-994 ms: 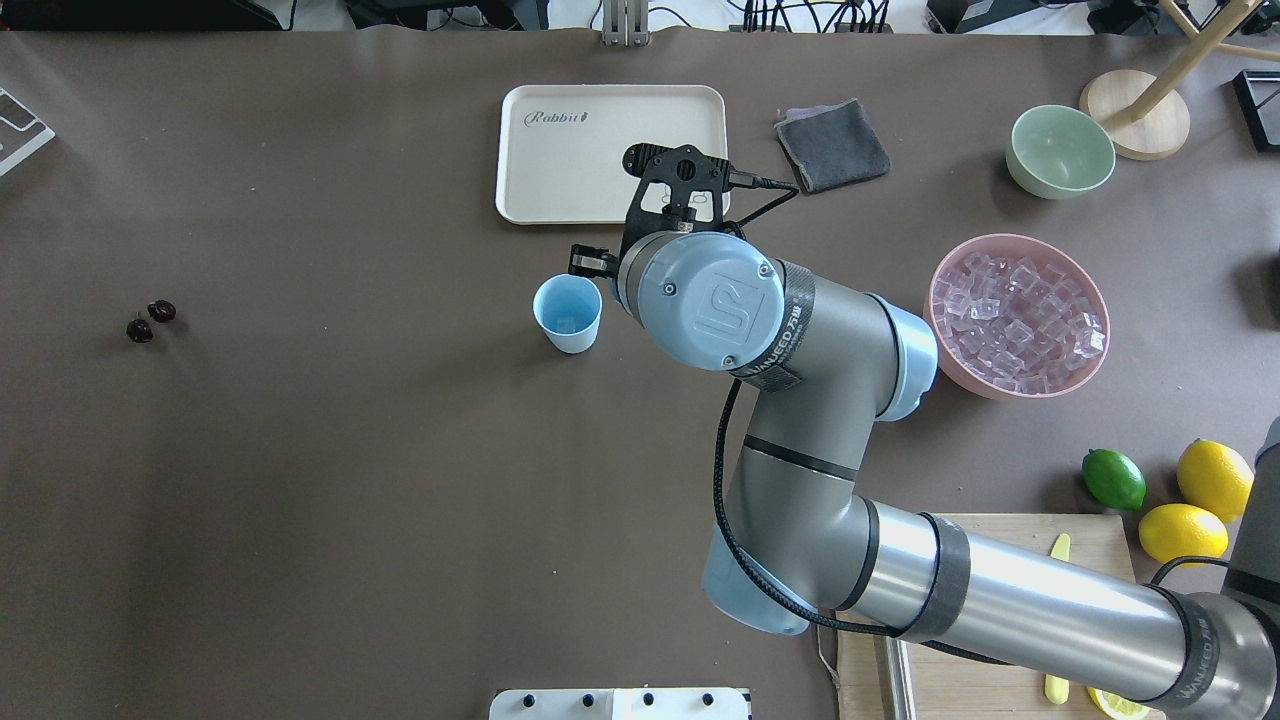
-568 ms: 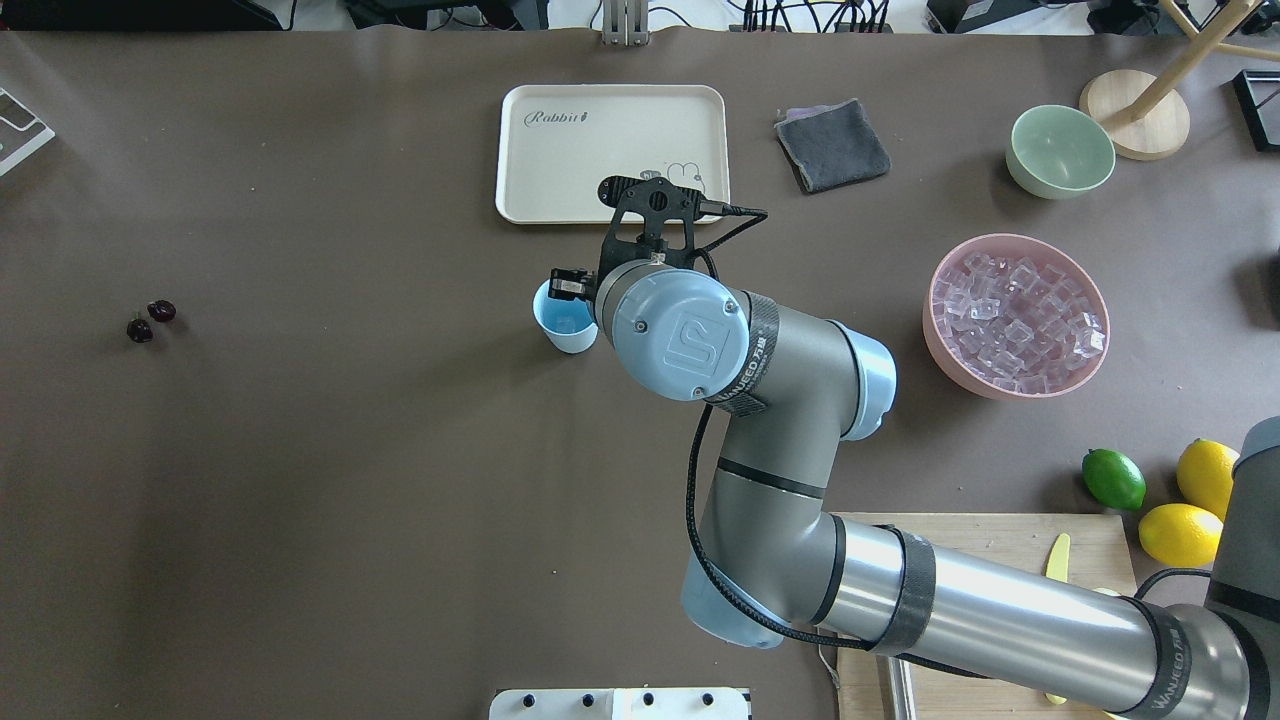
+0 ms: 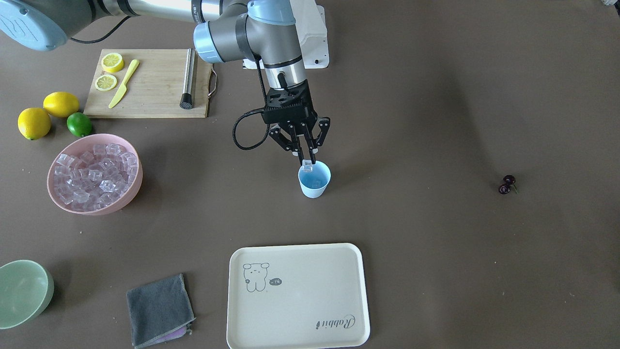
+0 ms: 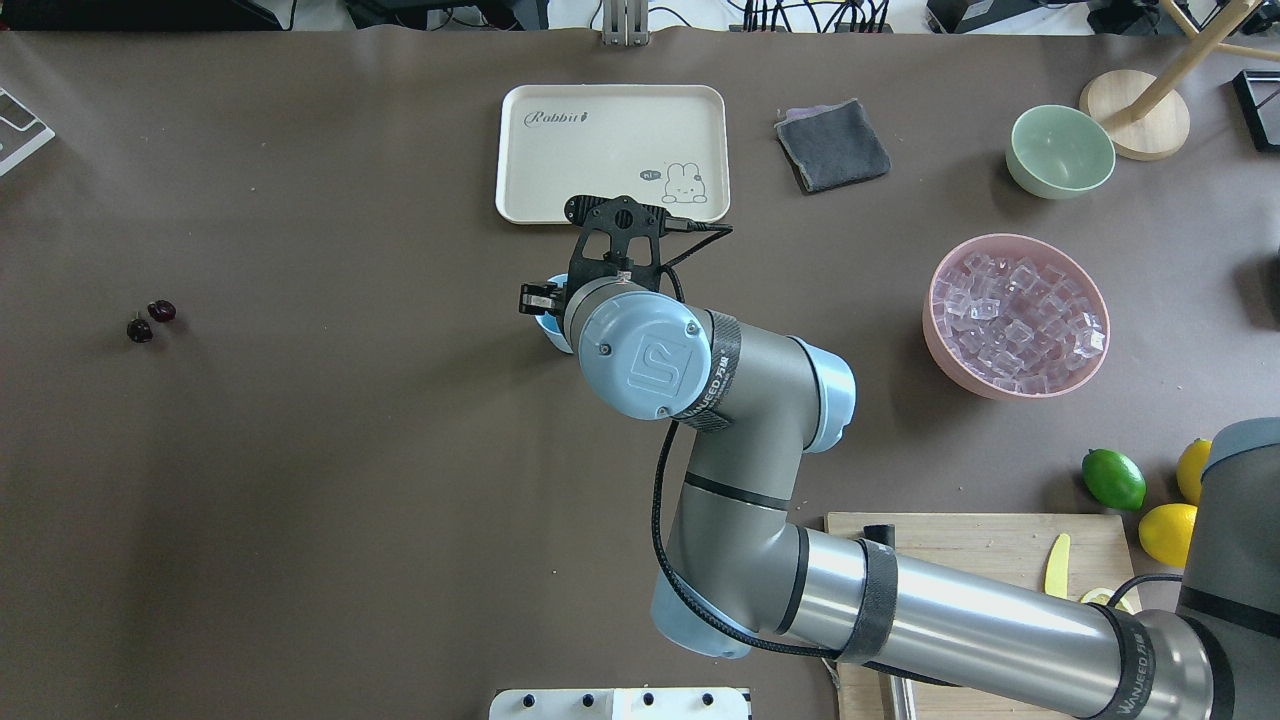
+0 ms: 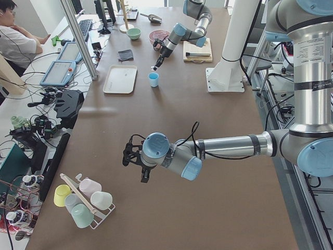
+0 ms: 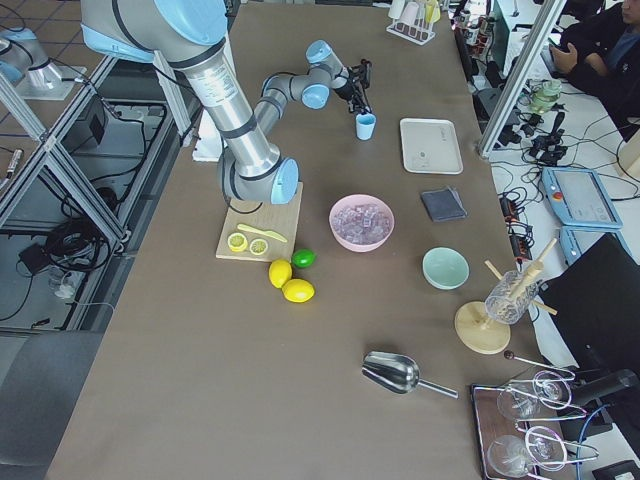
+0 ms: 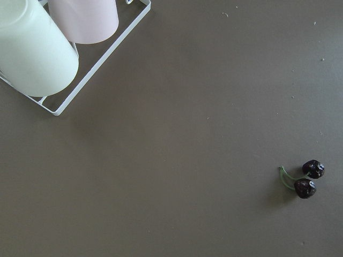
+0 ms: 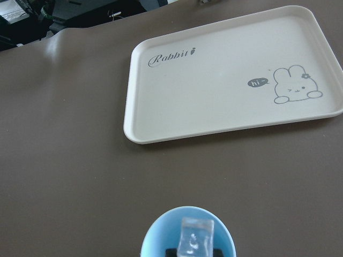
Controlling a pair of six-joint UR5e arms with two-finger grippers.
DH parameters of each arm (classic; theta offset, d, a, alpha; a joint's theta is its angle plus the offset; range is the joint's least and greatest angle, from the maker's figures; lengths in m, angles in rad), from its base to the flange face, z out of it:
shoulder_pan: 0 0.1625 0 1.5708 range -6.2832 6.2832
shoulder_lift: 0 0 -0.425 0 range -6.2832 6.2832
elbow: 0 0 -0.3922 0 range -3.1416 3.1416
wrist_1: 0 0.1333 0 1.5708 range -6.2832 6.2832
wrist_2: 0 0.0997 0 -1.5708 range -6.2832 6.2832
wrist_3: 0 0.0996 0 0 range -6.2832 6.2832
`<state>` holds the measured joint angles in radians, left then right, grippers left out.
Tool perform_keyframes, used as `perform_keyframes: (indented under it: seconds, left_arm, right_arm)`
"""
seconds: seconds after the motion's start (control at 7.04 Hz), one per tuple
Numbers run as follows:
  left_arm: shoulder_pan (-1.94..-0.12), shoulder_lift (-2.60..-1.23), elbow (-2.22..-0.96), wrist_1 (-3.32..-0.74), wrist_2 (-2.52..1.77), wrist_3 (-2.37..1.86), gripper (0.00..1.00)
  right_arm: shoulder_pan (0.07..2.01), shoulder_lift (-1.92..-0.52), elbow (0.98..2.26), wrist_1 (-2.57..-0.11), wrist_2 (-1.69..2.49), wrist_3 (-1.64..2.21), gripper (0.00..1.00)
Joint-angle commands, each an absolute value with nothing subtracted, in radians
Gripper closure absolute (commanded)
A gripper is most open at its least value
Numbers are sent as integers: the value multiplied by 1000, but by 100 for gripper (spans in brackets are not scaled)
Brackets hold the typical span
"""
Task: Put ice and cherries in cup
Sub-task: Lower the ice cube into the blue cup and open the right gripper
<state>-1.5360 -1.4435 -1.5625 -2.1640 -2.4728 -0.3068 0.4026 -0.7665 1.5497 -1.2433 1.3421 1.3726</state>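
My right gripper (image 3: 307,162) is shut on one clear ice cube (image 3: 307,167) and holds it just above the rim of the light-blue cup (image 3: 315,182). The right wrist view shows the cube (image 8: 196,235) over the cup's mouth (image 8: 158,235). In the overhead view the wrist hides most of the cup (image 4: 546,325). More ice (image 3: 92,170) fills the pink bowl (image 3: 122,205). The cherries (image 3: 506,184) lie far off on the robot's left, also in the left wrist view (image 7: 308,179). My left gripper (image 5: 136,165) hangs above the table near them. I cannot tell whether it is open or shut.
A cream tray (image 3: 298,295) lies beyond the cup, with a grey cloth (image 3: 160,310) and a pale green bowl (image 3: 22,293) to its side. A cutting board (image 3: 150,82), lemons and a lime (image 3: 79,124) are near the robot. A rack of cups (image 7: 53,48) stands near the cherries.
My right arm has moved left in the overhead view, bringing the gripper from beside the cup to over it. The cup is now mostly covered by the wrist.
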Motion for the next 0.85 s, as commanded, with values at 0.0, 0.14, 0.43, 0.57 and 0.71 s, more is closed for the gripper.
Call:
perform_keyframes:
  seconds: [0.0,0.14,0.43,0.57,0.71]
  left_arm:
    - [-1536,-1443,-1559,-2163,-2473,-307,2]
    - [-1536,-1443,-1552,-2163,-2473,-307,2]
    - [-1536,-1442,-1549,-2163,-2473,-307,2]
    - [-1536,-1436,-1549,-2163,-2473,-307,2]
    - [-1536,-1436,-1549,-2163,-2473,-307,2]
  right_arm:
    - [399,-759,1513,-1217,1328,1367,100]
    - [399,-756,1502,-1213,1322,1336,100]
    - [397,-727,1468,-1212,1304,1331,14]
    - [396,-726,1468,-1195,1295,1336,0]
    - [397,-729,1470,-1171,1296,1336,0]
